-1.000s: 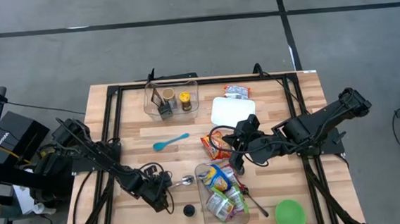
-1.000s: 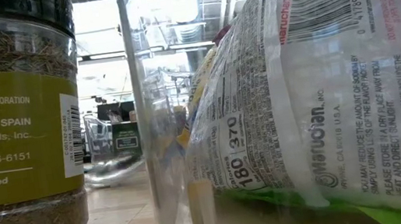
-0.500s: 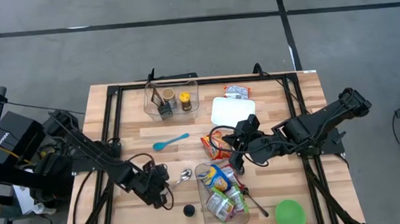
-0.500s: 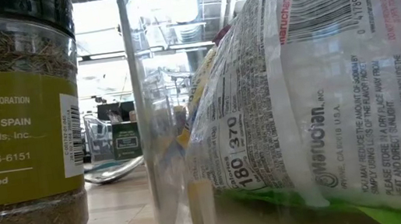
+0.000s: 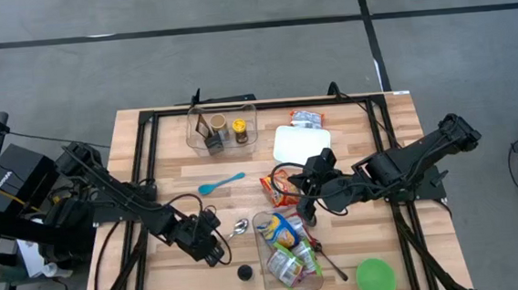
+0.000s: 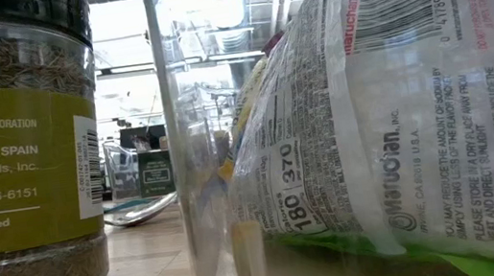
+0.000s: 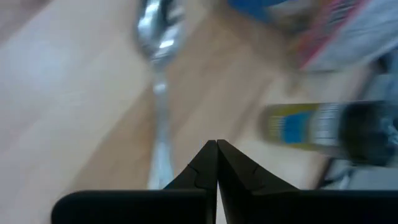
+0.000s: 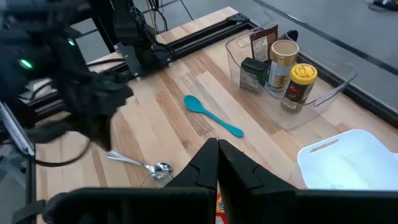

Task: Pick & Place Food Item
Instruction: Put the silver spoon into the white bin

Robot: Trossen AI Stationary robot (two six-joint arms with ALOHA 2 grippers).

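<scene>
Ramen packet (image 5: pixel 281 189) sits beside clenched right tool (image 5: pixel 305 207); we should unclench before descending. Left tool (image 5: pixel 213 251), clenched empty, hangs over spoon (image 5: pixel 239 227) on desk (image 5: pixel 181 205).

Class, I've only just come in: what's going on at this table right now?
Two robot arms are working at a wooden table strewn with food and utensils. The left hand is shut and empty, low over the wood beside a metal spoon. The right hand is also shut, holding nothing, by a red snack bag and above a clear bin of food packets. A blue spoon, a white tray and a green bowl lie untouched.
</scene>
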